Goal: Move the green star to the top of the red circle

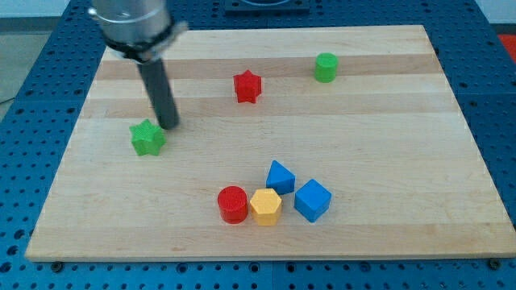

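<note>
Wooden board fills most of the frame, resting on a blue perforated table. Arm enters from the upper left; its grey housing narrows into a straight dark rod angling down to the board. No jaws on this arm, so nothing opens or closes and nothing is held; contact is by my tip only. My tip sits on the board in the left-centre of the frame, just beside the green star, at the star's upper right. Cannot tell whether tip and star actually touch; the gap, if any, is very slight. Green star lies flat, left of centre, well apart from every other block. Red circle, a short cylinder, stands in the lower middle of the frame, well below and to the right of the star. Touching or nearly touching its right side is a yellow block, roughly hexagonal. Further right, a blue cube sits close to the yellow block. A second blue block, angular, shape unclear, sits just above the yellow one, between it and the cube. Red star lies in the upper middle. Green cylinder stands in the upper right, apart from the rest.
</note>
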